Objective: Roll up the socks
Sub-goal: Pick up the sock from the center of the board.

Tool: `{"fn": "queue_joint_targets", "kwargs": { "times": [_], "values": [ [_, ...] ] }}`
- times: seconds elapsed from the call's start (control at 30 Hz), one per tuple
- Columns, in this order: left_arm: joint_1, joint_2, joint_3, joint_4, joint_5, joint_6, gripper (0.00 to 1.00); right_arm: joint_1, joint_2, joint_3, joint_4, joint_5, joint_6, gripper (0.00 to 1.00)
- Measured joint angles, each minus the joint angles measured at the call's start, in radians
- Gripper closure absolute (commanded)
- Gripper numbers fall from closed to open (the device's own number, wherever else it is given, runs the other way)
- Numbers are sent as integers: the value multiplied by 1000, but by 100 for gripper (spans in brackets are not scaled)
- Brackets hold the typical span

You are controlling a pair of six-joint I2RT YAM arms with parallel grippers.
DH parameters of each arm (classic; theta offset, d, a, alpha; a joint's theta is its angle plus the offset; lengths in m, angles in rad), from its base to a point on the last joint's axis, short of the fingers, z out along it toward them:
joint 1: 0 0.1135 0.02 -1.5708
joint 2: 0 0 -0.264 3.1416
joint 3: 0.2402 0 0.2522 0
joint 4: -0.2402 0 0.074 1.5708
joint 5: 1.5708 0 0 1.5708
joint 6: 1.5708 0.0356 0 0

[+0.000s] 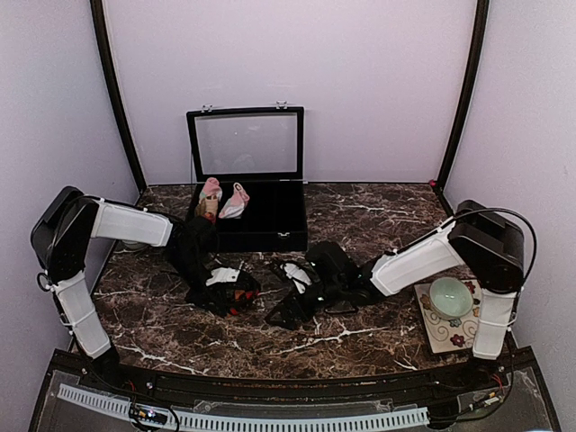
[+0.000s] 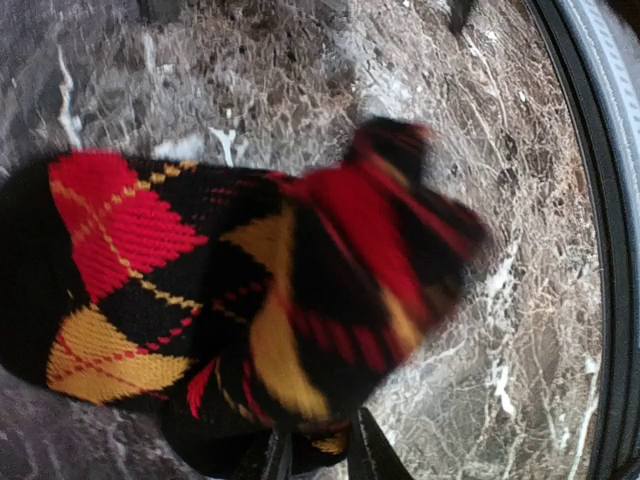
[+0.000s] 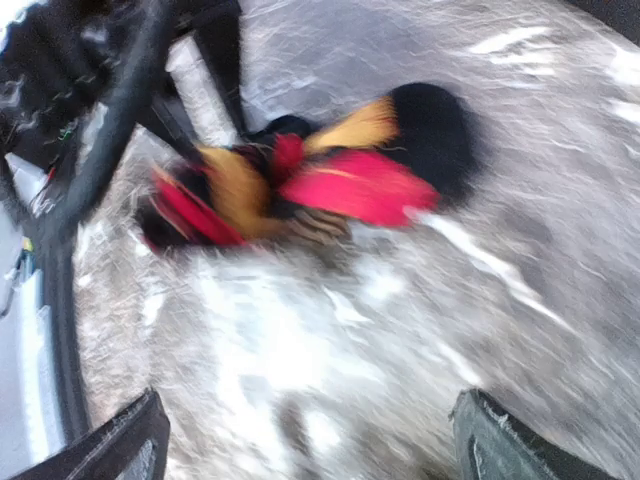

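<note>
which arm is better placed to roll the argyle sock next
Left. The left gripper seems to pinch the argyle sock at its edge. The right gripper is open, and the sock lies ahead of it, apart from its fingers.

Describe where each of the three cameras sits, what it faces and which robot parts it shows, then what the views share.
Top external: high behind, looking down on the table; left arm and right arm show.
Left wrist: close over the argyle sock; fingertips at bottom edge.
Right wrist: low, facing that sock; blurred fingers in bottom corners.
Shared: the sock, all three.
</note>
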Motion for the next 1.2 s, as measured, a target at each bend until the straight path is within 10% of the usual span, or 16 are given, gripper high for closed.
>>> {"fn": "queue_joint_targets", "kwargs": {
  "times": [0.3,0.7,1.2],
  "values": [
    [-5,102,117,-138,56,-36,75,55,-230,-274,51,460,-24,1],
    [-156,106,154,-117,-14,-95,73,164,-386,-435,263,657,-91,1],
    [-169,106,207,-100,-55,-129,71,231,-341,-407,219,389,-362,19]
  ]
}}
